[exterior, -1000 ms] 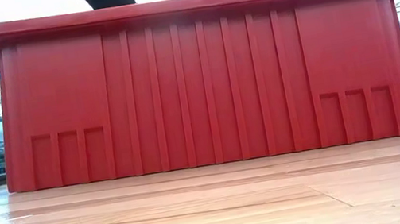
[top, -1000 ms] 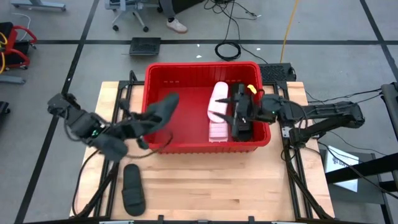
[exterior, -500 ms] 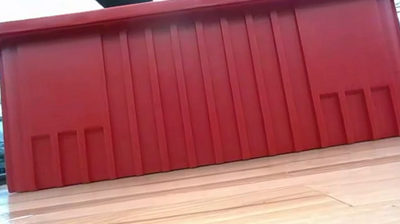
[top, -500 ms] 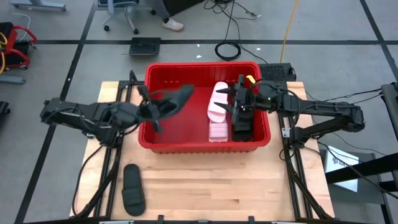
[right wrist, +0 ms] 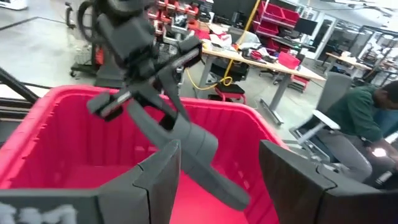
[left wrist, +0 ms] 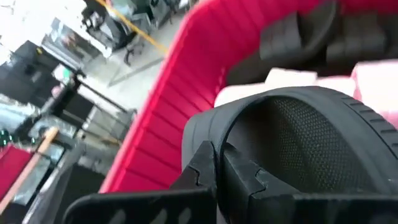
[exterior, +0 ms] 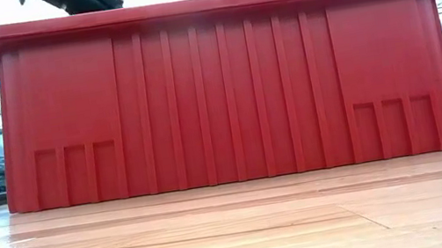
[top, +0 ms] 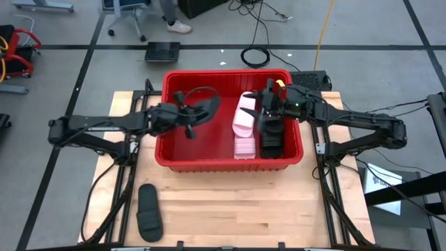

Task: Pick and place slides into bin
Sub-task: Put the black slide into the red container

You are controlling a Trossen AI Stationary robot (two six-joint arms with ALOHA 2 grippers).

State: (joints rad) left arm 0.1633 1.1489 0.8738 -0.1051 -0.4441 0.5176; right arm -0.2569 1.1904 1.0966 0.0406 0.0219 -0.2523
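The red bin (top: pixel 171 84) stands at the table's far middle. In its right half lie two pale pink slides (top: pixel 244 115) and black slides (top: pixel 272 139). My left gripper (top: pixel 182 115) is shut on a black slide (top: pixel 203 107) above the bin's left half; the right wrist view shows that slide (right wrist: pixel 193 149) slanting down into the bin. My right gripper (top: pixel 268 104) hovers open over the bin's right half, its fingers (right wrist: pixel 161 180) wide apart with nothing between them. Another black slide (top: pixel 148 211) lies sole-down on the table near the left front. My left gripper pinches the black slide by the edge of its wide strap (left wrist: pixel 214 146) between its two fingers. The fingers come from the table's left, slanting a little downward. The slide hangs clear of the bin floor, tilted, with its sole (right wrist: pixel 205 165) slanting down below the gripper.
The bin's tall front wall (exterior: pixel 224 88) fills the low view and hides what is inside. Bare wooden tabletop (top: pixel 244 202) lies in front of the bin. A person sits at a desk (right wrist: pixel 364 118) beyond the table; cables lie on the floor behind the bin.
My left gripper has swung from beside the bin's near left corner toward the far edge and the right, carrying the black slide over the rim to above the bin's left half. My right gripper, still open, has drifted toward the table's far edge.
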